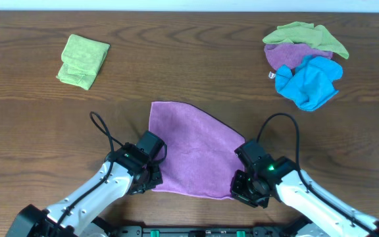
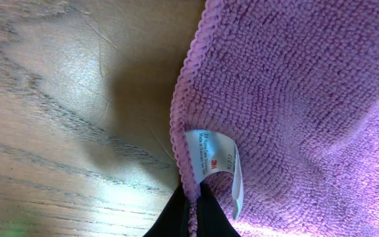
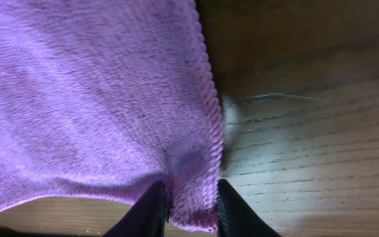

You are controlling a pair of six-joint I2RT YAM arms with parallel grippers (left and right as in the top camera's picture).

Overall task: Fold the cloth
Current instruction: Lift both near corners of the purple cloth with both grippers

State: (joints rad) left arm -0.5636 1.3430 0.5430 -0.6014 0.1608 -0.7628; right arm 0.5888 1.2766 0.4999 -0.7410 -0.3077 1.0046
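Wooden worktop [image 1: 189, 59] carries the purple cloth [image 1: 193, 155] at its front; left gripper [image 2: 191, 201] pinches a near corner and right gripper [image 3: 190, 197] is closing on the other. Only the left wrist view reveals a white label [image 2: 212, 164] on that cloth.

The purple cloth [image 2: 295, 85] is soft and fuzzy, full of tiny loops, with a bumpy stitched edge. It is not shiny. A small white tag [image 2: 210, 161] on its edge looks thin and smooth, like ribbon, with little printed letters. The table [image 1: 189, 66] is dark brown wood with wavy grain lines. It is smooth and shines a bit where light hits it. The left gripper [image 2: 191, 212] and the right gripper [image 3: 191, 204] have black fingers that look smooth and dull, like plastic or rubber. The folded green cloth [image 1: 83, 60] and the pile of cloths [image 1: 304, 62] look soft and fuzzy too.
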